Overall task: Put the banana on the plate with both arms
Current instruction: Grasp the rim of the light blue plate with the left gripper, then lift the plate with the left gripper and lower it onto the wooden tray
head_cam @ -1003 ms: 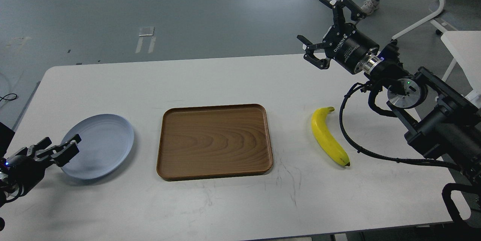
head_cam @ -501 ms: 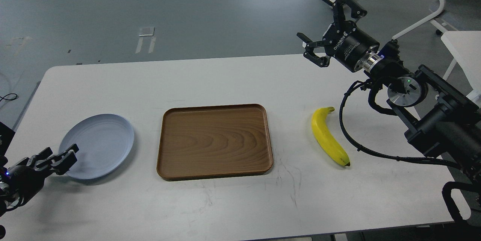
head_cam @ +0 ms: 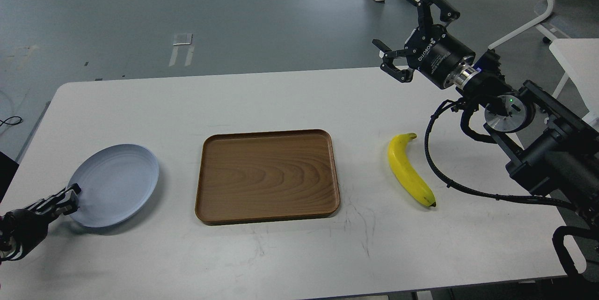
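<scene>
While the banana [head_cam: 410,169] lies untouched on the white table [head_cam: 299,103] at centre right of the frame, just right of the brown wooden tray [head_cam: 267,175], the task stands at its opening step.

Item, plate [head_cam: 114,184]: pale blue-grey, lower left of the frame, well apart from the banana, tray between them. Its near-left rim meets the left gripper [head_cam: 65,199].

Item, left gripper: low at the left edge, dark and seen lengthwise. Fingers look drawn close together at the plate's rim; whether they pinch the rim or merely touch it, I cannot tell.

Item, right gripper [head_cam: 414,31]: raised in the upper right, above the table's far edge, fingers spread wide, holding nothing, well apart from the banana.

Step in hand, as judged: the left arm is handling the plate, the right has not yet begun its reach.

Next move calls for: the right gripper to come down over the banana's middle, jaws across its width, while the plate is brought within reach.

Changes against the earlier frames: the plate has shifted left and slightly toward the lower edge; the left gripper has drawn back to the lower left with it; the right gripper has risen a little to the right. Banana and tray unmoved.
</scene>
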Available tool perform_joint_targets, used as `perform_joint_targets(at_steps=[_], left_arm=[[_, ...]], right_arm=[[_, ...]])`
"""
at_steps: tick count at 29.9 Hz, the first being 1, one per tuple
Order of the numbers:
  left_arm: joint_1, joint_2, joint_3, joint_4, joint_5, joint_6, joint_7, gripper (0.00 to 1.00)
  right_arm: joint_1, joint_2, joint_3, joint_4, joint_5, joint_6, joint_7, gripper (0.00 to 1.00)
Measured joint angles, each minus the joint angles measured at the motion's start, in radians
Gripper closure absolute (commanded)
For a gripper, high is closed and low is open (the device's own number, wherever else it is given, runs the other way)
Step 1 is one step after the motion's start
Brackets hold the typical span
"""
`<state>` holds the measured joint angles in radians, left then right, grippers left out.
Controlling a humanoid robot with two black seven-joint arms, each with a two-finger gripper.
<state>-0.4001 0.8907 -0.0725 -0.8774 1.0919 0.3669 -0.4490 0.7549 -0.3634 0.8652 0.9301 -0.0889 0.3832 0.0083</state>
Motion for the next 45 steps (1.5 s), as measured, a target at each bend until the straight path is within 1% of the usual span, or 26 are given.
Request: perform_joint_targets(at_steps=[4, 9, 14, 18, 22, 27, 30, 34, 40, 45], left_arm=[[-0.005, 0.002, -0.001, -0.003, 0.002, 0.002, -0.031, 1.00], [-0.028, 0.012, -0.010, -0.020, 0.002, 0.003, -0.039, 1.00], [-0.119, 0.010, -0.005, -0.057, 0.014, -0.002, -0.040, 1.00], [-0.232, -0.005, -0.001, -0.136, 0.017, -0.040, -0.040, 1.00], [-0.303, -0.066, 0.008, -0.184, 0.062, -0.072, -0.040, 1.00], [-0.341, -0.181, 0.044, -0.191, 0.164, -0.096, -0.040, 1.00], [-0.369, -0.243, 0.090, -0.178, 0.175, -0.108, -0.039, 1.00], [-0.410, -0.322, 0.155, -0.131, 0.176, -0.110, -0.025, 1.00], [-0.422, -0.374, 0.188, -0.081, 0.176, -0.111, -0.019, 1.00], [-0.423, -0.414, 0.198, -0.015, 0.176, -0.111, -0.014, 1.00]], right_arm=[[0.000, 0.000, 0.005, -0.001, 0.000, -0.002, 0.001, 0.00], [0.000, 0.001, 0.013, -0.001, 0.000, -0.007, 0.001, 0.00], [0.009, 0.001, 0.034, 0.000, 0.000, -0.009, 0.001, 0.00], [0.023, 0.001, 0.042, 0.004, 0.000, -0.009, -0.002, 0.00], [0.029, 0.000, 0.046, 0.005, 0.001, -0.010, -0.002, 0.00], [0.056, 0.000, 0.055, 0.004, 0.002, -0.014, -0.003, 0.00], [0.065, -0.001, 0.059, 0.003, 0.002, -0.015, -0.004, 0.00], [0.066, -0.018, 0.066, 0.002, 0.013, -0.015, -0.005, 0.00], [0.065, -0.036, 0.068, 0.004, 0.023, -0.015, -0.005, 0.00], [0.064, -0.043, 0.072, 0.004, 0.023, -0.014, -0.005, 0.00]])
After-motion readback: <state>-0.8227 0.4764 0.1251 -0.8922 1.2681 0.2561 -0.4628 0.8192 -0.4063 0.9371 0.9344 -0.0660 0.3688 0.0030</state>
